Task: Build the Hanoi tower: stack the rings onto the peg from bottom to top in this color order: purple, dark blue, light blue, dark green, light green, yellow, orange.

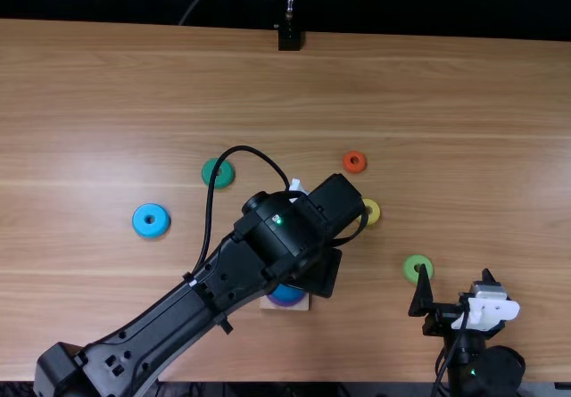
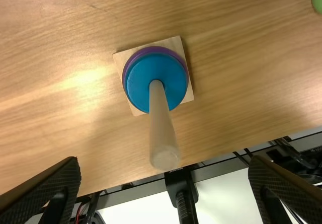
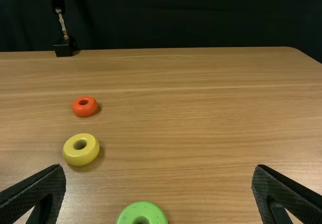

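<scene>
Hanoi tower [image 2: 138, 78] on light brown table [image 1: 500, 147], dark backdrop [image 3: 201, 17] beyond; left tool [image 1: 317, 274], right tool [image 1: 455, 272] agape.

A light brown wooden counter [image 1: 464, 147] with long streaks of grain and a soft sheen of light stretches to a straight far edge, where a small black block [image 1: 290, 38] with a metal rod stands before a dark backdrop [image 3: 201, 22].
</scene>
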Controlling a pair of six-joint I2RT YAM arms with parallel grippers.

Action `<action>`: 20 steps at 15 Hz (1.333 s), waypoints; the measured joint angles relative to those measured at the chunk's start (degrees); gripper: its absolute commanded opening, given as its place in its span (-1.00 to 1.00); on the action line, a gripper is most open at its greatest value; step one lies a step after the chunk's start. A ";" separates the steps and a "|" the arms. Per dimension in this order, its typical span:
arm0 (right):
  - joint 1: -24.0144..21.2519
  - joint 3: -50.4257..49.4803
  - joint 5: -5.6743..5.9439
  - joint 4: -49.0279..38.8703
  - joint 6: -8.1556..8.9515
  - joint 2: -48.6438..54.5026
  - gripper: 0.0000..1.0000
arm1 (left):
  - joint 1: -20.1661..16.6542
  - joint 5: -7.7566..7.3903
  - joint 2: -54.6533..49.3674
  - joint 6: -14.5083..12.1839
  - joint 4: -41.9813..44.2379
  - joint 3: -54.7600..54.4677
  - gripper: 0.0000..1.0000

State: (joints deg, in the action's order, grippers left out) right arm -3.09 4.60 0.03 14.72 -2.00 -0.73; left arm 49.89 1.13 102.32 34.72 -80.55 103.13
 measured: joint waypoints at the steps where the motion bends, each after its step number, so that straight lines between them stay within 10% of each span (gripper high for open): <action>1: 0.00 0.00 -0.02 0.02 0.02 0.00 1.00 | 0.00 0.07 0.00 -0.07 0.39 0.00 1.00; 6: 0.02 0.00 0.00 0.02 0.00 0.00 1.00 | -7.32 0.13 0.00 -1.03 0.85 3.78 1.00; 20: 0.00 0.00 0.00 0.00 0.00 0.00 1.00 | -34.27 0.55 10.43 -24.41 0.63 4.46 1.00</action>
State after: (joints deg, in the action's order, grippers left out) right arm -3.09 4.60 0.03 14.72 -2.00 -0.73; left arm 15.62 1.67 112.75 10.31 -79.92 107.59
